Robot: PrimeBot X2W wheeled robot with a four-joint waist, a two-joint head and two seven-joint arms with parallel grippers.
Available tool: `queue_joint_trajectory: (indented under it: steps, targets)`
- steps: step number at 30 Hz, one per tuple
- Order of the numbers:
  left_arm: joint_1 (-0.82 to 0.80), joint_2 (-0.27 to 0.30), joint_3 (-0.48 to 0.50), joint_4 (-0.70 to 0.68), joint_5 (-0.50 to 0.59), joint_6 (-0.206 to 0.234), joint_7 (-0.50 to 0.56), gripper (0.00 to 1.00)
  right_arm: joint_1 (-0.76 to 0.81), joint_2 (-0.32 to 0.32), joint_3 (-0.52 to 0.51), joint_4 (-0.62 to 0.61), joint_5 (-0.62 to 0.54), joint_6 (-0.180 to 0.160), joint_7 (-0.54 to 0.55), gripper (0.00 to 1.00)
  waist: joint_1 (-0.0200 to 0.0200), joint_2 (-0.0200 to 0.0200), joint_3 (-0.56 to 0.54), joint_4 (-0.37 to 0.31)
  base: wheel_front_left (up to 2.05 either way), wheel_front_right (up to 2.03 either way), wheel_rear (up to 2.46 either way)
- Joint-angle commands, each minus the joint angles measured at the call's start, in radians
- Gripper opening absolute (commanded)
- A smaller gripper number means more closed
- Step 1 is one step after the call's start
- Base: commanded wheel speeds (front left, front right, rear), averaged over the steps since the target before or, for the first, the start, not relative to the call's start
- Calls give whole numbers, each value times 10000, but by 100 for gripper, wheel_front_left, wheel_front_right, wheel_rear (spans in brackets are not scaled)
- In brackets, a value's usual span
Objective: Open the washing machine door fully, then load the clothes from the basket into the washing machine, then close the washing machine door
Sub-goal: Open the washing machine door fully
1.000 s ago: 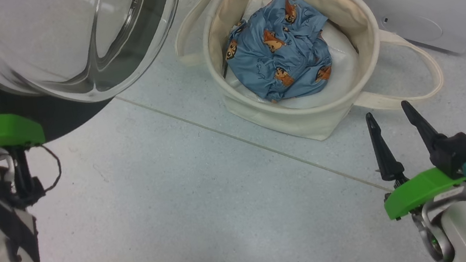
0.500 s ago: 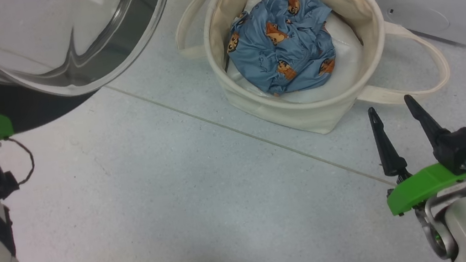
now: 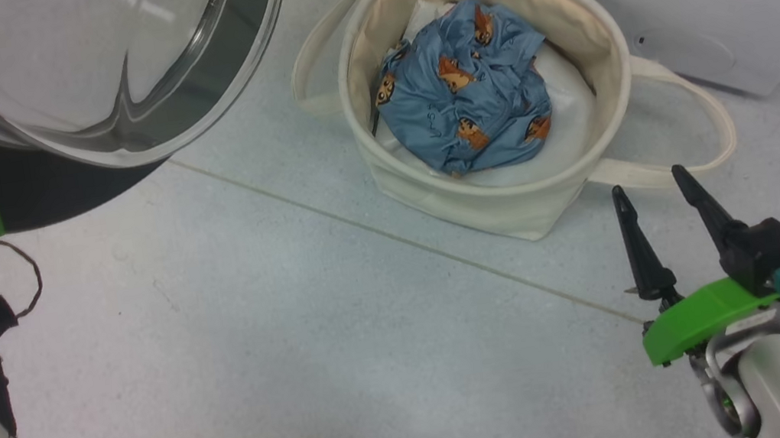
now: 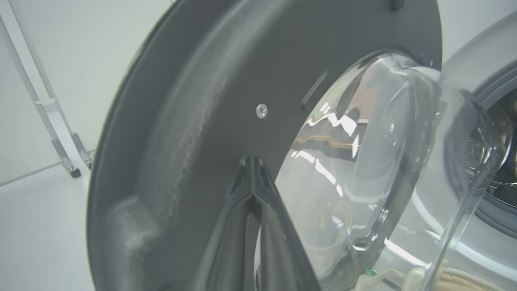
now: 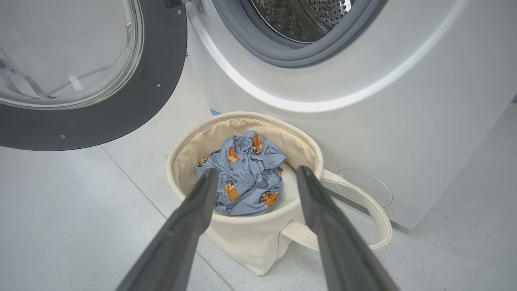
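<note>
Leftward goes the left hand (image 4: 252,167), fingers together at the inner face of the washing machine door (image 3: 59,200), swinging it wider. Near the basket (image 3: 511,202) the right hand (image 3: 649,182) hovers, fingers apart. The clothes (image 3: 467,111) inside look soft and light: pinch a raised fold.

Pale speckled floor tiles (image 3: 264,361) meet at a thin grout line (image 3: 401,240); a plain white wall (image 4: 80,48) stands behind a white wheeled frame (image 4: 45,103)
</note>
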Motion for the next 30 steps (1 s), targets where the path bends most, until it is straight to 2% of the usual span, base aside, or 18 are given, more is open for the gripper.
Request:
queue_joint_trajectory:
  steps: [1,6,14,22,30]
  targets:
    - [177,599,416,-505,169,-26,23,0,-54,173,323,-190,68,8,-139,100,0,0,-222,-68,0,0,0]
    - [880,328,452,-1482,535,-25,23,0,-27,478,477,275,250,8,-366,100,0,0,-910,-218,0,0,0]
    - [2604,-710,-285,-3007,1125,-206,23,0,85,972,514,932,694,8,-554,100,0,0,-2388,-678,0,0,0]
    - [4484,-1638,-1387,-3838,1321,-405,23,0,490,1149,176,303,1118,8,-562,100,0,0,-3638,-1472,0,0,0]
    - [5935,-1928,-2476,-4520,1039,-282,23,0,985,1157,46,-612,1679,8,-564,100,0,0,-4074,-2435,0,0,0]
